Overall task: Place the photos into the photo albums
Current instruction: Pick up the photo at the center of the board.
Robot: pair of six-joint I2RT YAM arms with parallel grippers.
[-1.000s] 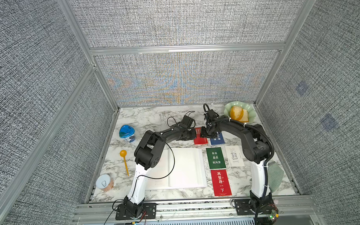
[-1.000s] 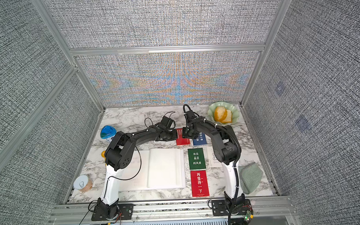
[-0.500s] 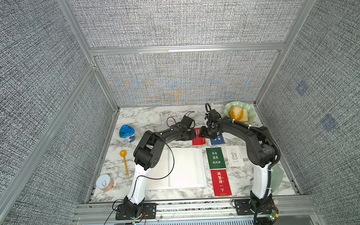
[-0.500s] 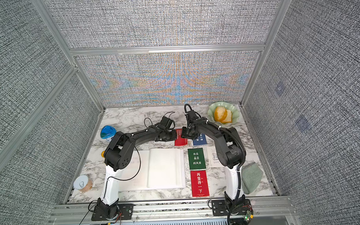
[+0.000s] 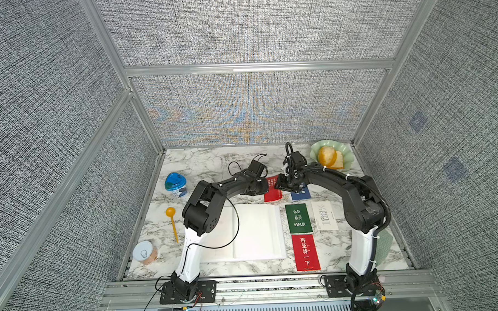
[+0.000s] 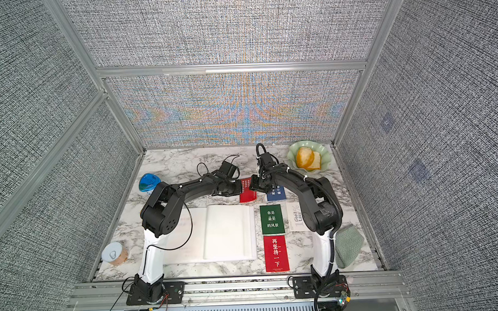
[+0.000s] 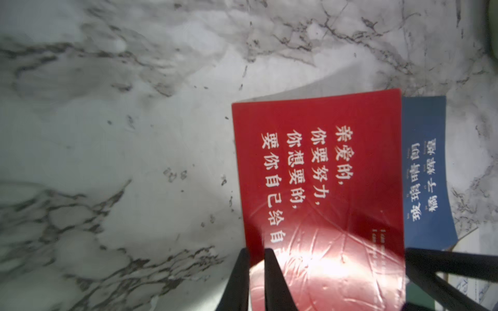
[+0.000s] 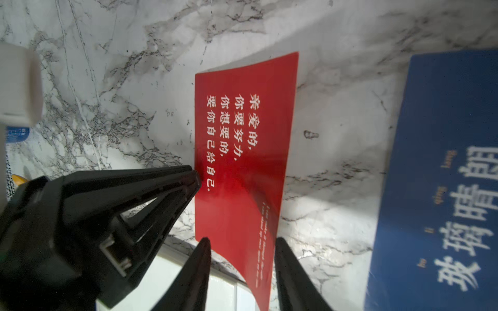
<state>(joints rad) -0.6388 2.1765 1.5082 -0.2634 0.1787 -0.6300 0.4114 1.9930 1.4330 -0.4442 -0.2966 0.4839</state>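
A red photo (image 5: 272, 188) with white characters is lifted off the marble behind the open white photo album (image 5: 256, 233). My left gripper (image 7: 254, 250) is shut on its long edge. My right gripper (image 8: 242, 239) is open, its two fingers straddling the curled near end of that red photo (image 8: 242, 161) without pinching it. A blue photo (image 5: 300, 193) lies flat beside it. A green photo (image 5: 299, 218), a white "Good Luck" photo (image 5: 324, 216) and a second red photo (image 5: 306, 252) lie to the right of the album.
A green dish (image 5: 346, 158) with orange food sits at the back right. A blue container (image 5: 175, 183), an orange spoon (image 5: 171, 218) and a tin can (image 5: 144, 252) stand on the left. A green cloth (image 5: 383, 244) lies by the right arm's base.
My right gripper's jaws have narrowed around the end of the red photo and shifted slightly toward it. The left gripper keeps its hold on the photo's edge.
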